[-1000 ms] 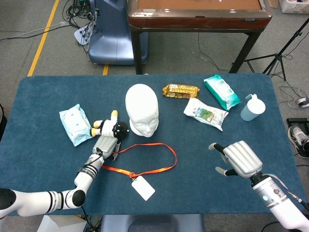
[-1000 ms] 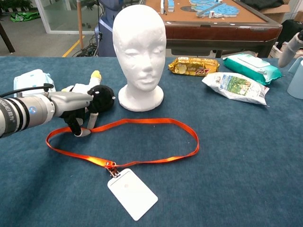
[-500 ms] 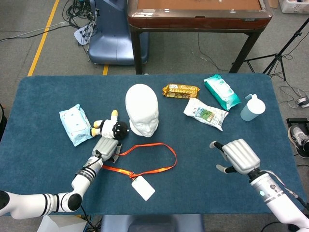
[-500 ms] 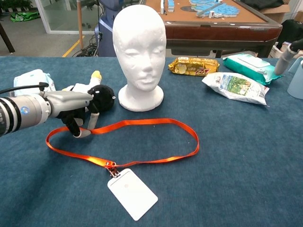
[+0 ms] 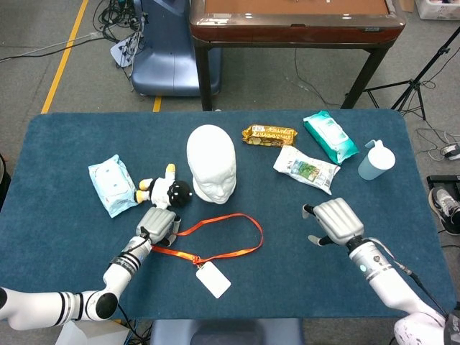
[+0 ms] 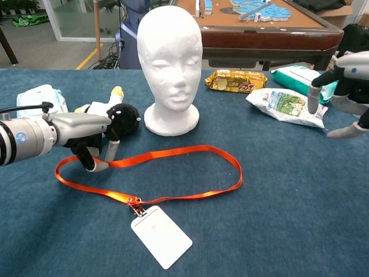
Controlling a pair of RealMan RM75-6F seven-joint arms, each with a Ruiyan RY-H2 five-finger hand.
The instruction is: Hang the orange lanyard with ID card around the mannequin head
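So on the blue bench (image 5: 65, 144) there's one foam head (image 5: 211, 162), one orange lanyard (image 5: 233, 234) with one white card (image 5: 213, 279) clipped to it, one little black-and-white plush toy (image 5: 164, 191), two wipe packs (a light blue one (image 5: 111, 185) on the left, a teal one (image 5: 329, 135) far right), one gold snack bar (image 5: 269, 134), one white-and-green snack bag (image 5: 305, 168) and one pale blue cup (image 5: 375, 160). Two robot hands too.

The lanyard is a thin flat orange ribbon lying flat on the bench in a stretched-out loop, just in front of the head's base but not touching it. Its long axis runs left to right across the bench, with the rounded closed end toward the right. The two strands meet at a small metal clip at the front left, and the blank card hangs off that, tilted, pointing toward the front edge.

The head stands upright, face toward the robot.

The left hand (image 6: 86, 137) sits at the loop's left end with its fingers (image 6: 108, 153) curled down onto the ribbon. It looks like it's pinching the strap, though the chest view doesn't make the contact totally clear. The right hand (image 5: 335, 222) hovers well off to the right, fingers apart, holding nothing.
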